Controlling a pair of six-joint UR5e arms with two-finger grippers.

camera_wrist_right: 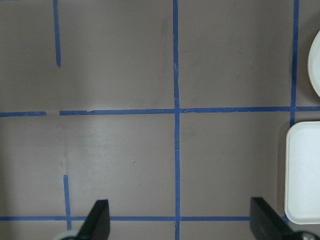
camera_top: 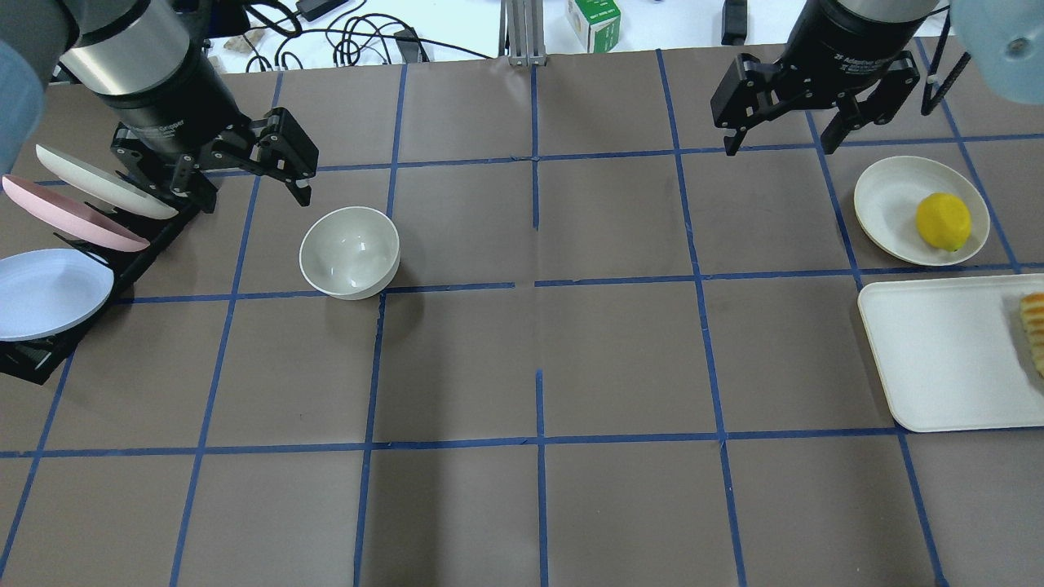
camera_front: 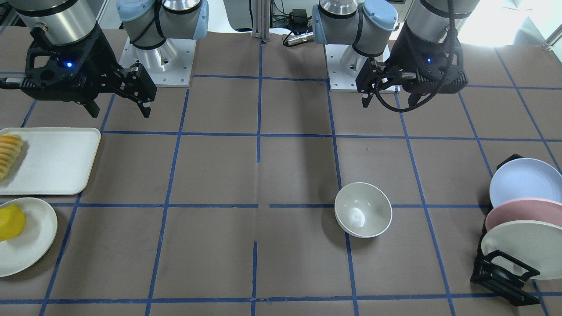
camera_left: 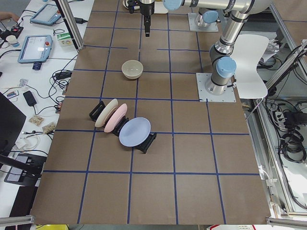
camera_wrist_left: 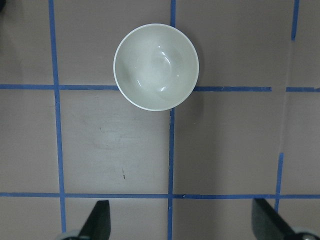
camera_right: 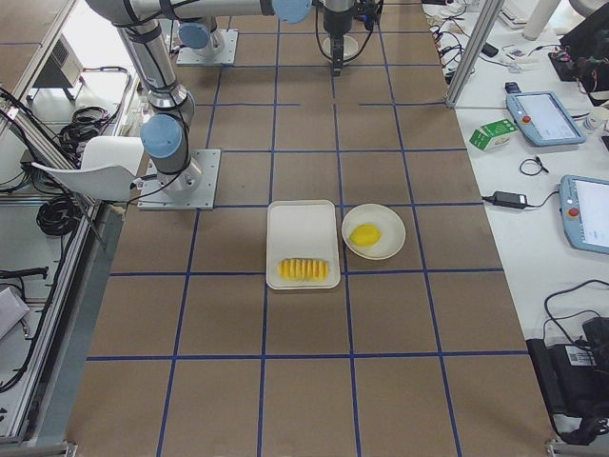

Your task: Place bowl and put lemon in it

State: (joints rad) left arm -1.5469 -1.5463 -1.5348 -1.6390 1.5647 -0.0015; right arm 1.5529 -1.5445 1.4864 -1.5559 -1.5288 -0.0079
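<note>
both wide open and empty: left hand (camera_top: 254, 196) near the bowl (camera_top: 349, 251), right hand (camera_top: 777, 147) near the lemon (camera_top: 944, 221).

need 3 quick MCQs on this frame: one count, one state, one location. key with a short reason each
1. How many plates stand in the rack?
A. three
B. two
C. four

2. The bowl is:
A. upside down
B. upright and empty
C. upright with fruit inside

3. The lemon lies:
A. in the bowl
B. in the rack
C. on the round plate

Key:
1 A: one blue, one pink and one off-white plate stand on edge in the rack.
2 B: its glossy inside faces up with nothing in it.
3 C: the lemon rests on the round plate, across the table from the bowl.
</note>
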